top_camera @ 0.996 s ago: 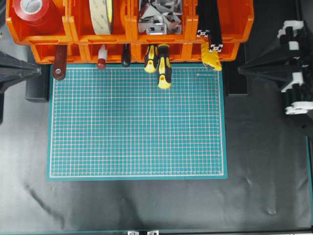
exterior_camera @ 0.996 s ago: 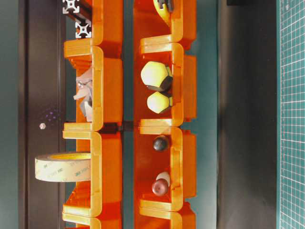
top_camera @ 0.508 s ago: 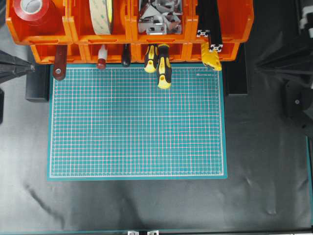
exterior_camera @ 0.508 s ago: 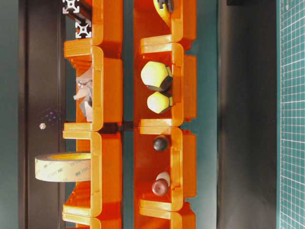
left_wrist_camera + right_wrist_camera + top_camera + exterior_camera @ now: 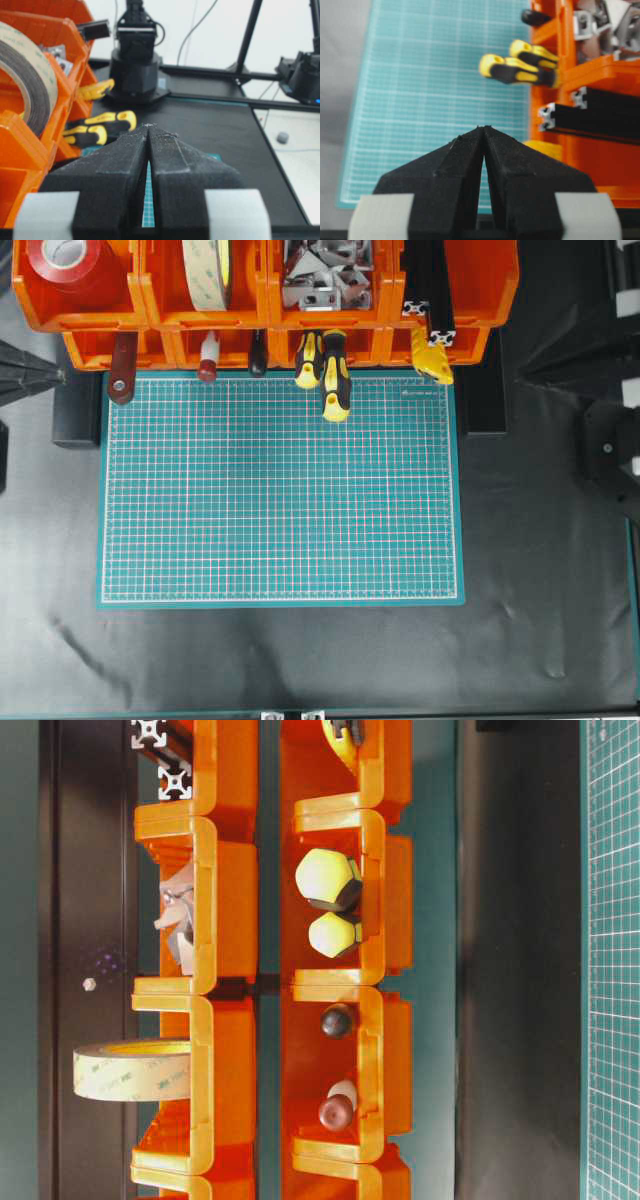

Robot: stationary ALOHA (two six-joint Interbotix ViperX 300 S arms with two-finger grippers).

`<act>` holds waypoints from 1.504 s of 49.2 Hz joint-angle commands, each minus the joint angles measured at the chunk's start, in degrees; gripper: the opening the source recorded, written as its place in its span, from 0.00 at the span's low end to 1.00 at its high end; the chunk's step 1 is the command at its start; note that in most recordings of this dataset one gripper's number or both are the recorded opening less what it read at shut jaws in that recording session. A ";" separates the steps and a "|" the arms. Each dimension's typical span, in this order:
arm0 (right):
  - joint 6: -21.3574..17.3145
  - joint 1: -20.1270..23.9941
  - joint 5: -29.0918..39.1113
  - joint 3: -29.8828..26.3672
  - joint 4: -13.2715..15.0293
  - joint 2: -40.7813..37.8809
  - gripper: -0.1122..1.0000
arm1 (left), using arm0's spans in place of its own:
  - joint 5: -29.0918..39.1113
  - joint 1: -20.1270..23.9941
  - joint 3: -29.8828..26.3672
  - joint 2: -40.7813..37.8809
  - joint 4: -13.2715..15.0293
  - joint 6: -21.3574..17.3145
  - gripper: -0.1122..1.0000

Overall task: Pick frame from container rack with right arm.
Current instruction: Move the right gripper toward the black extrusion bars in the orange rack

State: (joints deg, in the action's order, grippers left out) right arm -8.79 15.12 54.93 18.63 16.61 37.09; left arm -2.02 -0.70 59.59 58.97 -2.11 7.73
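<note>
Two frames (image 5: 590, 116) are seen lying in the container rack (image 5: 600, 150); the right gripper (image 5: 483, 131) is pressed together, empty, to the right of the green mat (image 5: 435, 100).

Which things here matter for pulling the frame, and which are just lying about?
Job: frame, rack, right tool.
Lying about: screwdrivers, red tape, tape roll, brackets, mat.

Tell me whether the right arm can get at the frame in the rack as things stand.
Probably yes: the frame juts from the container rack with nothing in front, but the right end effector is shut and must open first.
</note>
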 commanded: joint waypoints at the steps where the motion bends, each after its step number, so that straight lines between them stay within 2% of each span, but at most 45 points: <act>1: -0.35 2.99 1.41 -2.11 4.48 -1.14 0.10 | -0.18 -0.70 -1.76 0.09 -0.18 0.35 0.10; 6: -2.64 5.27 1.85 -2.29 8.70 -3.69 0.10 | 0.18 -1.32 -1.76 0.09 -0.18 0.44 0.10; 8: -4.04 6.86 2.37 -3.08 11.51 -6.06 0.10 | 0.35 -1.32 -1.76 0.09 -0.18 0.44 0.10; 12: -5.54 9.23 5.45 -4.83 16.79 -10.37 0.10 | 0.62 -1.41 -1.58 0.09 -0.18 0.53 0.10; 15: -6.06 10.11 10.02 -5.80 19.60 -13.18 0.10 | 0.53 -1.41 -1.58 0.09 -0.18 0.53 0.10; 22: -6.59 11.87 20.13 -7.56 22.76 -17.67 0.10 | 0.62 -1.41 -1.49 0.00 -0.18 0.53 0.10; 30: -6.50 14.33 21.18 -8.09 25.31 -19.78 0.10 | 0.53 -1.14 -1.49 0.09 -0.18 0.53 0.10; 41: -4.92 16.79 23.82 -7.03 34.72 -22.68 0.11 | 0.53 -1.49 -1.41 -0.18 -0.18 0.53 0.10; 44: -3.78 16.88 24.08 -6.77 36.04 -22.85 0.16 | 0.62 -1.76 -1.32 -0.53 -0.18 0.53 0.10; 47: -2.46 16.96 24.17 -6.68 36.39 -22.85 0.25 | 0.62 -2.20 -1.23 -0.97 -0.18 0.53 0.10; 54: -2.29 16.70 24.96 -4.92 37.09 -23.47 0.60 | 0.62 -2.37 -1.14 -1.67 -0.18 0.53 0.10; 57: -2.46 16.79 25.58 -3.25 38.67 -23.73 0.75 | 0.53 -2.37 -1.05 -1.67 -0.18 0.44 0.10; 60: -2.64 16.96 25.75 -1.49 40.25 -24.08 0.84 | 0.53 -2.29 -1.05 -1.58 -0.18 0.26 0.10; 67: -5.10 16.52 25.40 1.41 43.42 -24.61 0.83 | 0.53 -2.20 -1.14 -1.23 -0.18 0.26 0.10; 74: -8.26 13.89 23.29 3.69 47.55 -24.43 0.83 | 0.44 -2.20 -1.14 -1.14 -0.18 0.44 0.10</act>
State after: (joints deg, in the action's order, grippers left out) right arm -15.64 30.94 79.80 22.06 61.70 11.95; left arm -1.14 -3.08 59.50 58.01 -2.11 8.09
